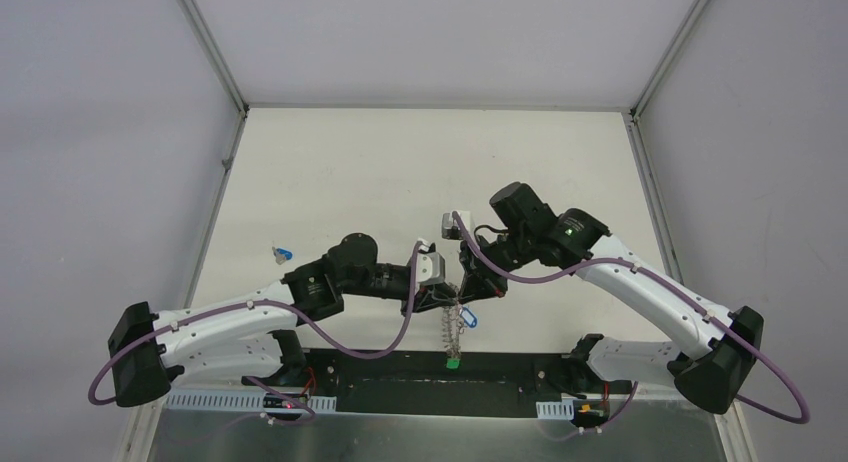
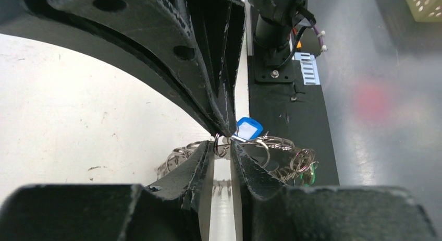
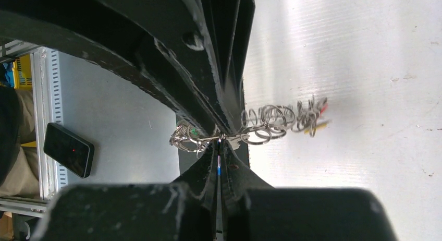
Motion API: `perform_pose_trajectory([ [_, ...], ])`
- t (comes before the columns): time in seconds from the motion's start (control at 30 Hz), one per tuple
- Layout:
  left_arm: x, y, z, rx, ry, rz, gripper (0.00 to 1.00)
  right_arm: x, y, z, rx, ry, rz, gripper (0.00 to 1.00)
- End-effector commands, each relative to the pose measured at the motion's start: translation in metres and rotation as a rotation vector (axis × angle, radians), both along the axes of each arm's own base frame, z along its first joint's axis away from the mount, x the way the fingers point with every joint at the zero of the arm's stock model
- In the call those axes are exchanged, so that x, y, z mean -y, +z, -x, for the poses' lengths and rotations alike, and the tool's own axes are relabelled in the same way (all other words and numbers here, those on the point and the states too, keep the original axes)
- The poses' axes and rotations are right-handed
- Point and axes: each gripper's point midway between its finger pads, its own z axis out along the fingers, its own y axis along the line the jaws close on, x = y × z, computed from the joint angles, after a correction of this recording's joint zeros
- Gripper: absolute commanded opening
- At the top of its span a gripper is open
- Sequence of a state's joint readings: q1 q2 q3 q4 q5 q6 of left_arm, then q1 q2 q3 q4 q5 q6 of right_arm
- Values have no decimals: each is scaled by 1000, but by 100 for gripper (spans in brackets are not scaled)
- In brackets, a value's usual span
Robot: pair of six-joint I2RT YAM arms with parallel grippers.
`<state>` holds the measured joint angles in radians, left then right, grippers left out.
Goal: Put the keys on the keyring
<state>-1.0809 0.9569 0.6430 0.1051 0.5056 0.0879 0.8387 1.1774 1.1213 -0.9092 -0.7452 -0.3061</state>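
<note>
Keyring [image 1: 455, 327] stretches toward the bases, pinched by right gripper, with left gripper [image 2: 223, 146] closing on it.

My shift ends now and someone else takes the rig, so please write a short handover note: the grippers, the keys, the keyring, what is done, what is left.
The left gripper is nearly closed and has the keyring between its fingertips, not yet pinched.
The right gripper is shut on the keyring at almost the same spot, tip to tip.
The keyring hangs from the right gripper above the table.
Done, as it seems: a green key and a blue key hang on the ring. I cannot tell whether the blue key is fully on.
Left: a second blue key lies loose on the table, far left of the grippers.
</note>
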Motion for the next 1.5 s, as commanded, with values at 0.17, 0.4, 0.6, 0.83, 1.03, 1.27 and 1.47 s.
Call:
perform_pose_trajectory([
  [0.17, 15, 10, 7, -11, -73, 15, 4, -10, 21, 0, 54, 37, -96, 0],
  [0.4, 13, 13, 7, -3, -63, 27, 0, -9, 19, -5, 72, 9, -84, 1],
  [0.6, 5, 21, 2, -7, -2, 75, 0, -8, 21, -12, 106, -26, -77, 36],
  [0.83, -8, 41, -8, -17, 112, 223, 0, -4, 34, -21, 202, -86, -147, 48],
  [1.03, -15, 57, -7, -7, 123, 350, 0, -2, 50, -21, 288, -110, -269, 49],
  [1.27, -26, 86, 4, 58, 81, 530, 0, -1, 65, -5, 338, -62, -417, 44],
  [1.47, -30, 101, 15, 99, 31, 588, 0, 0, 70, -4, 362, -63, -455, 36],
])
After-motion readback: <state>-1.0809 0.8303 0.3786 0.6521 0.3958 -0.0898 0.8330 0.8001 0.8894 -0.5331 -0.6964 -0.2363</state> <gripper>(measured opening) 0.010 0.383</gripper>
